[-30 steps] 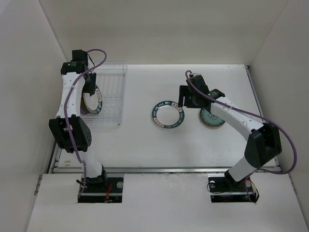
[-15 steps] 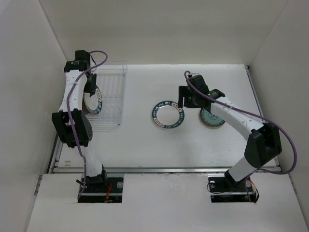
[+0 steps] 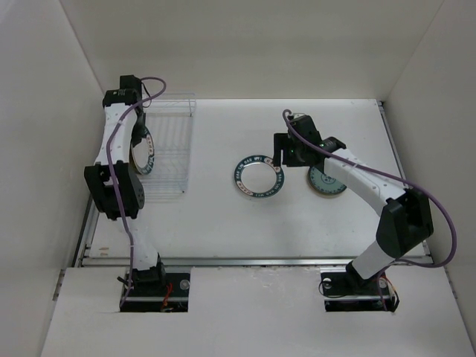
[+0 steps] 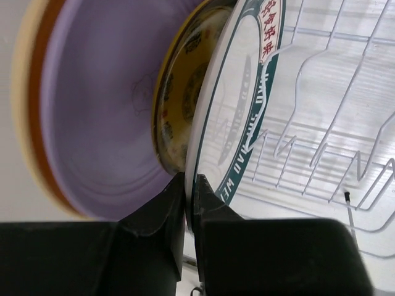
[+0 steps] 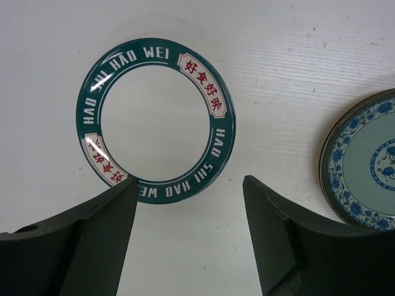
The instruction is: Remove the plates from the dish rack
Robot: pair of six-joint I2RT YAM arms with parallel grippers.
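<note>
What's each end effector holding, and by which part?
Left end effector pinches the teal-rimmed white plate by its rim, in the dish rack. Right end effector is open, holding nothing.

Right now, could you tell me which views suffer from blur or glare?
Left wrist: the purple-backed plate is out of focus up close; the teal-rimmed plate and dish rack wires are crisper. Right wrist: sharp, with small glare spots on the rim of the flat lettered plate. Top external: even light, soft shadows, rack wires faint against white.
</note>
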